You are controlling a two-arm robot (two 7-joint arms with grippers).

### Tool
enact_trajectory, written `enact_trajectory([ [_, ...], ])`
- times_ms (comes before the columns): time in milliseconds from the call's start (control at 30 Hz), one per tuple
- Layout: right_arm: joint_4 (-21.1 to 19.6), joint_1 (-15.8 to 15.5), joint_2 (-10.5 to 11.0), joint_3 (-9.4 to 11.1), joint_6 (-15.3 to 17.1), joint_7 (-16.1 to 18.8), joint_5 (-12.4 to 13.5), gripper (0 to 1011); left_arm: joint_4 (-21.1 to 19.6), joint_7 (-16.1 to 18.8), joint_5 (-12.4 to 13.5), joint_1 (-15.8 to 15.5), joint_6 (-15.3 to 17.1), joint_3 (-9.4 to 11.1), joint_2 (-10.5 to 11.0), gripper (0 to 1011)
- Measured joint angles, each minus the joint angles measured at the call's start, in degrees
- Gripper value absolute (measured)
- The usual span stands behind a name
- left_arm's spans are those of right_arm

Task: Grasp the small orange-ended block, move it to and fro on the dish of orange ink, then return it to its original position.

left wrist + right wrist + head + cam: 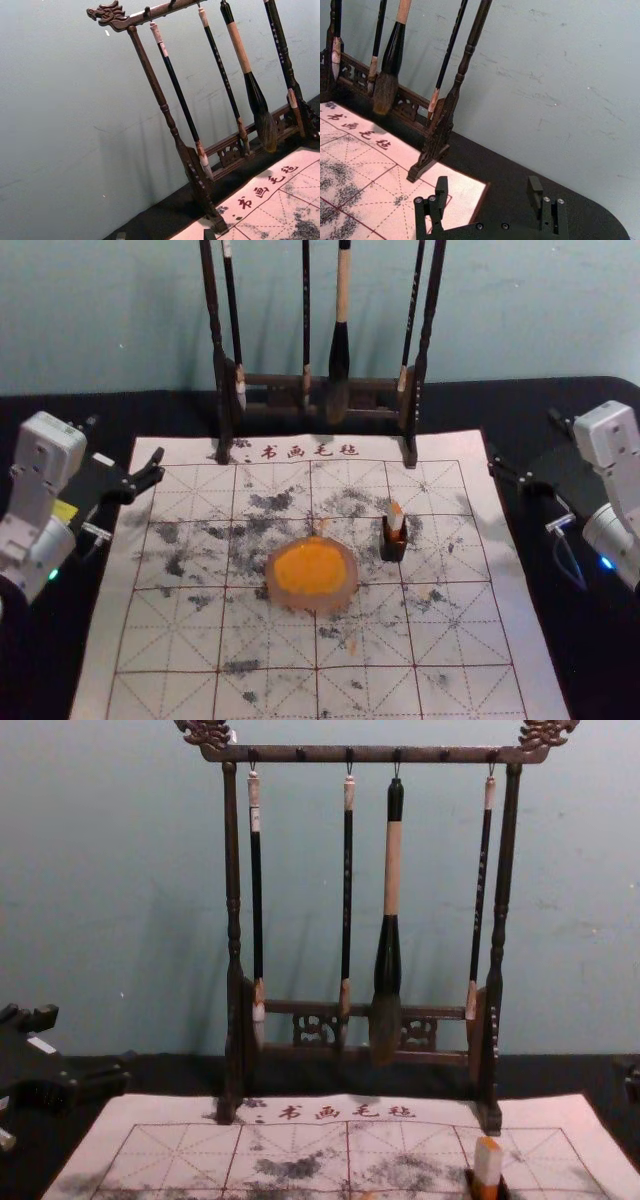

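Left gripper (125, 438) at the mat's upper left, its fingers spread apart with nothing between them; a white label (103, 460) on it, wording too small to read; mat (98, 665) printed 书画毛毡 in red; rack (219, 370) with four hanging brushes, fine characters on some handles too small to read; dish (348, 592) of orange ink; just right of it, the block (396, 519), upright in a dark holder (392, 552); right gripper (524, 434) beyond the mat's upper right, fingers parted and empty.
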Motion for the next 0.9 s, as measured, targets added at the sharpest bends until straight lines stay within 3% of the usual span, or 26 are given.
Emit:
enact_trajectory([
  [633,-0.06,-0.08,-0.03,0.15,0.09,0.09,0.01,1002,0.0,0.0,0.0,0.0,0.0,0.0,0.0,1001],
  [900,-3.88,-3.03,0.41,1.5,3.64,4.34,2.88,1002,0.0,0.0,0.0,0.0,0.0,0.0,0.0,1001],
])
